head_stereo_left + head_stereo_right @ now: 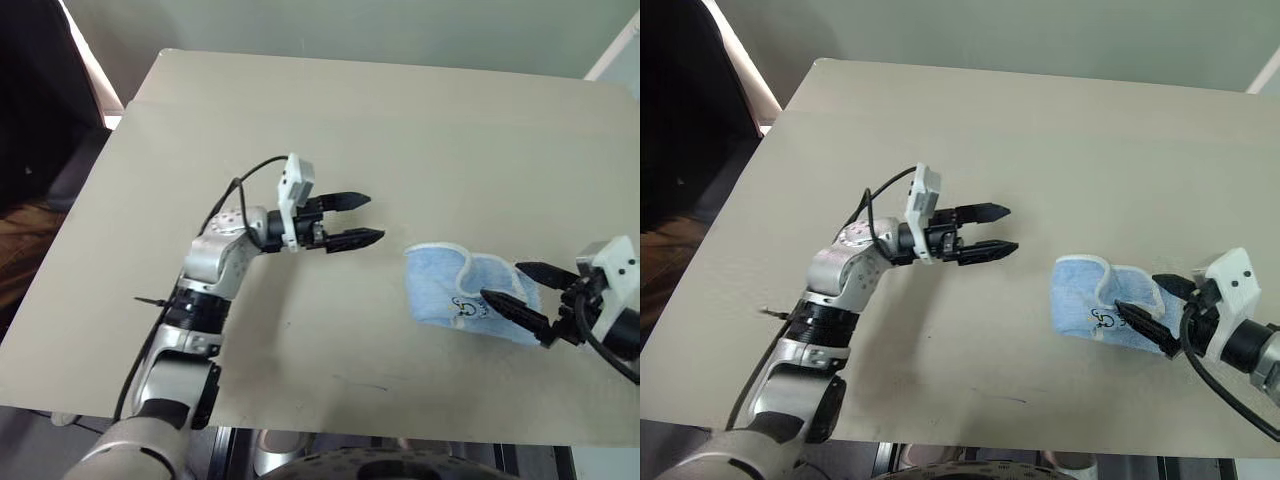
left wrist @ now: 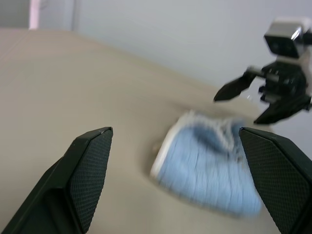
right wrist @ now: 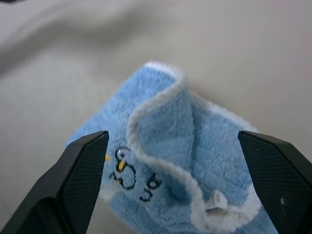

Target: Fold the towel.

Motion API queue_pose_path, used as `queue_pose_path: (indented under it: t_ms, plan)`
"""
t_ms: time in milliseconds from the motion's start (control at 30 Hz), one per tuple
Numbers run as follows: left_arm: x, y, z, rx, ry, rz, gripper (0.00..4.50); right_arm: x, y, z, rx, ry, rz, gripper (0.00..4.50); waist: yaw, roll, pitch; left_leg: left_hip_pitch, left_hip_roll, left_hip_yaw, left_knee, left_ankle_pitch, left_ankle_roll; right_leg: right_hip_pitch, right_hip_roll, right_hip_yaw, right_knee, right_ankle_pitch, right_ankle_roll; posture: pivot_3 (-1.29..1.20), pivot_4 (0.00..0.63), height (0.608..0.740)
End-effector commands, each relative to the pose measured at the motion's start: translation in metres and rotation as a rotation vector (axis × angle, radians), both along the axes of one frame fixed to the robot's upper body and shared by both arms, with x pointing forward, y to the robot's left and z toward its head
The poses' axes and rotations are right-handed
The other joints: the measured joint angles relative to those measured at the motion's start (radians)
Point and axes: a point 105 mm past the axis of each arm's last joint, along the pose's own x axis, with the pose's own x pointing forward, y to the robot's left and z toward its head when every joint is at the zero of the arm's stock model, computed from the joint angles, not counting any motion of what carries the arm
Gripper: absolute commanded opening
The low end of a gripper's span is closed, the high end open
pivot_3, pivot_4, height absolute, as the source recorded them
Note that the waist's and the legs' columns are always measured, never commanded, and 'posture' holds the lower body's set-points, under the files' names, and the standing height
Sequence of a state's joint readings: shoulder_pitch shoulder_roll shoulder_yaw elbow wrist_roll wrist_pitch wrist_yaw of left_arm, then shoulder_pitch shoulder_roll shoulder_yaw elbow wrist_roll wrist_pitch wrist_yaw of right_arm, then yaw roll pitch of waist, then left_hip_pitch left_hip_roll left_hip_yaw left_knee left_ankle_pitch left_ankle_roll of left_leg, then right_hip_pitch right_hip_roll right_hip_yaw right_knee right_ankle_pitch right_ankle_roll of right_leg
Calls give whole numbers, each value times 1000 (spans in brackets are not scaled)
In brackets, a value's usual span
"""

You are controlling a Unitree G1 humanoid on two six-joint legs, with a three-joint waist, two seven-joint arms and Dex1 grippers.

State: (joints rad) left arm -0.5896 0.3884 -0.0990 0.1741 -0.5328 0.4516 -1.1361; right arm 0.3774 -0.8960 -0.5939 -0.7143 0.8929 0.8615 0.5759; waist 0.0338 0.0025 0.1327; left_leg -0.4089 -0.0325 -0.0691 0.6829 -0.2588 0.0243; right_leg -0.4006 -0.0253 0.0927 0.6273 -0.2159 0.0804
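Note:
The towel, light blue terry cloth with white edging and a small dark printed mark, lies bunched and folded over on the beige table, to the right of the middle. My right gripper is open at the towel's right end, one finger over the cloth and one beside it, with nothing clamped. In the right wrist view the towel fills the space between the two open fingers. My left gripper hangs open above the bare table to the left of the towel, pointing right toward it, a short gap away.
A dark chair or furniture piece stands past the table's left edge. The near edge of the table runs just below my arms. Bare tabletop stretches behind and to the left of the towel.

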Motion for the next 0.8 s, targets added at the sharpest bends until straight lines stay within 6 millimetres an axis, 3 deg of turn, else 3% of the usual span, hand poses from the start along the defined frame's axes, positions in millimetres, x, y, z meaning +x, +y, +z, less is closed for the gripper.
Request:
queue_pose_path:
  t_ms: [33,300,433,633,733,800]
  plan:
    - [-2,12,12,-1,-57,24,4479,0,-6,0,-39,-5,-7,4500,1,0,0,0,0,-1,0,0,0,0,0,-1,0,0,0,0,150,740]
    - [-10,25,0,46,-58,64,4479,4,-14,-15,-107,19,-12,4500,-5,0,0,-1,0,-2,0,-1,-2,-1,-1,-3,0,0,-3,0,150,740]
    - [-21,32,-5,52,-70,55,4500,10,-12,-15,-122,1,7,3312,-8,0,0,-1,1,-2,-1,-1,-3,-2,0,-4,1,0,-4,0,150,740]
    - [-24,34,-10,64,-67,65,4500,17,-8,-18,-163,-17,51,3312,-8,0,0,-1,2,-3,0,-1,-4,-2,0,-5,1,1,-6,0,150,740]
    - [-24,34,-9,51,-65,70,4500,16,-6,-21,-172,4,70,2670,-9,0,0,-1,2,-3,0,-1,-4,-2,0,-5,1,1,-6,0,150,740]
    - [-24,34,-9,50,-65,70,4500,17,-6,-22,-173,6,72,1982,-9,0,0,-1,2,-3,-1,-1,-4,-2,0,-5,1,2,-7,0,150,740]
